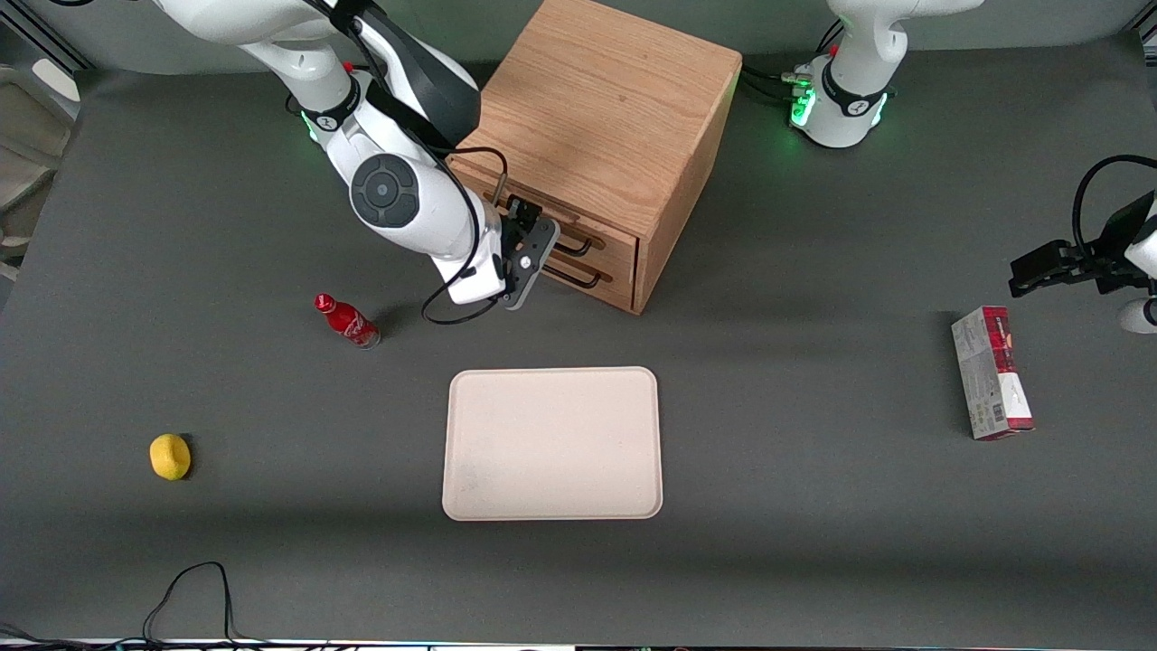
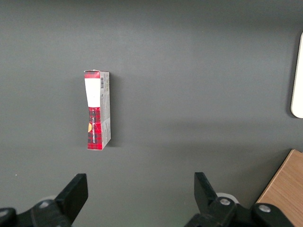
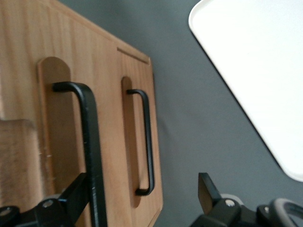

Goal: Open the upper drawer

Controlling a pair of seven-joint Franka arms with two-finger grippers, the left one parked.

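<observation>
While the gripper point(image 1: 533, 237) stands in front of the cabinet point(image 1: 606, 117), its fingers point(image 3: 208, 189) are spread apart and hold nothing. The upper drawer point(image 1: 542, 217) looks shut, flush with the cabinet front, above the lower drawer point(image 1: 597, 264). In the right wrist view the upper handle point(image 3: 90, 151) runs close to one finger, while the other finger is well apart from it. I judge the step to be the approach to this handle. The next move calls for closing on the bar between both fingers, then pulling straight out from the front. The red bottle point(image 1: 347, 321) and the carton point(image 1: 991, 372) carry labels, but I cannot read them.
</observation>
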